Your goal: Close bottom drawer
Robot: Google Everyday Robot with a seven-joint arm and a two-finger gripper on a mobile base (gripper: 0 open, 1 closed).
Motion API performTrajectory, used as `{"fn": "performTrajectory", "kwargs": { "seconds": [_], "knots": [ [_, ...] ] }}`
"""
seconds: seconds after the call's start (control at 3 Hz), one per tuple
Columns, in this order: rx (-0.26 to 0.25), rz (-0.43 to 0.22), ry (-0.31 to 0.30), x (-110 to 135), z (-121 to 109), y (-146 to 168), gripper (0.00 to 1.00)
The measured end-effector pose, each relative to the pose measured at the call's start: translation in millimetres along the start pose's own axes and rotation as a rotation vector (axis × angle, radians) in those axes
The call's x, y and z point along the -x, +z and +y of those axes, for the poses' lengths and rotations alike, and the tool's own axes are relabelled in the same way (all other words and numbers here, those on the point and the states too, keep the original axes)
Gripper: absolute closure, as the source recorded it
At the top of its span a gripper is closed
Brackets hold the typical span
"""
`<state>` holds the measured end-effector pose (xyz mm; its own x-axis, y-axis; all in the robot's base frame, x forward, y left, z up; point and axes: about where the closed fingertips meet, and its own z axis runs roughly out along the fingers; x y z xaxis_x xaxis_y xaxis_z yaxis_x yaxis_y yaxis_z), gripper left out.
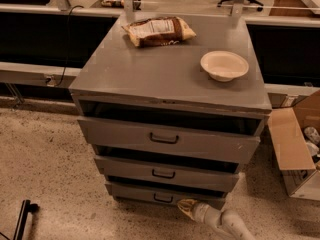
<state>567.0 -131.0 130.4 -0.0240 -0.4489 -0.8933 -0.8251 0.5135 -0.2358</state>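
Note:
The grey metal cabinet [165, 79] has three drawers, all pulled out a little. The bottom drawer [145, 194] is the lowest, with a flat grey front and a small dark bar handle [163, 199]. My gripper [185, 207] comes in from the lower right on a pale arm [225, 223]. Its tan tip is at the bottom drawer's front, just right of and below the handle.
A snack bag [158, 31] and a white bowl [224, 65] lie on the cabinet top. An open cardboard box [295, 149] stands on the floor at the right. A black object [22, 219] lies on the speckled floor at the lower left. Dark shelving runs behind.

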Motion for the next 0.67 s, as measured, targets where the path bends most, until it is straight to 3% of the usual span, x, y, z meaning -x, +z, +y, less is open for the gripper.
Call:
{"fn": "performTrajectory", "kwargs": {
  "seconds": [0.33, 0.67],
  "knots": [
    [0.075, -0.030, -0.004, 11, 29, -12, 1.00],
    [0.204, -0.093, 0.035, 23, 92, -21, 1.00]
  ]
}}
